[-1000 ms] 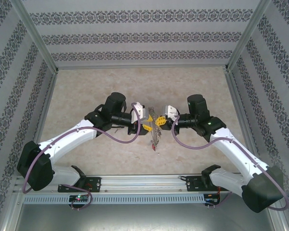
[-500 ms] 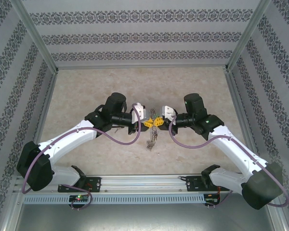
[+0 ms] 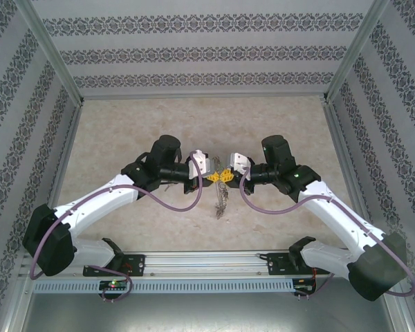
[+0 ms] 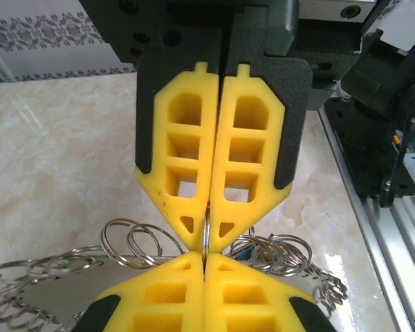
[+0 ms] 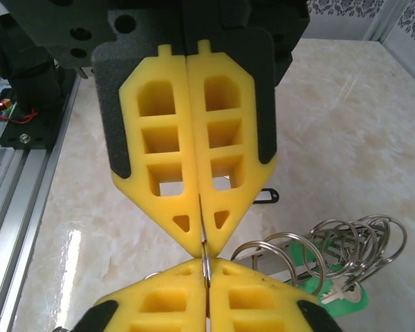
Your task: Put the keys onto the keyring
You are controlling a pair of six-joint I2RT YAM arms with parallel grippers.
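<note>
- Left gripper [image 3: 214,178], with latticed yellow foam fingers, is clenched on the thin silver keyring [image 5: 206,257].
- Right gripper [image 3: 229,176] pinches the keyring opposite, tip to tip.
- Small silver keys [image 5: 340,296] and wire loops bunch along the keyring.

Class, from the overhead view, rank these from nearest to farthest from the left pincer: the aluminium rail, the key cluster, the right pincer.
1. right pincer: tip to tip with the left pincer, on its right; both nip the keyring.
2. key cluster: just nearward of the meeting tips.
3. aluminium rail: along the near edge, at the bottom of the view.
</note>
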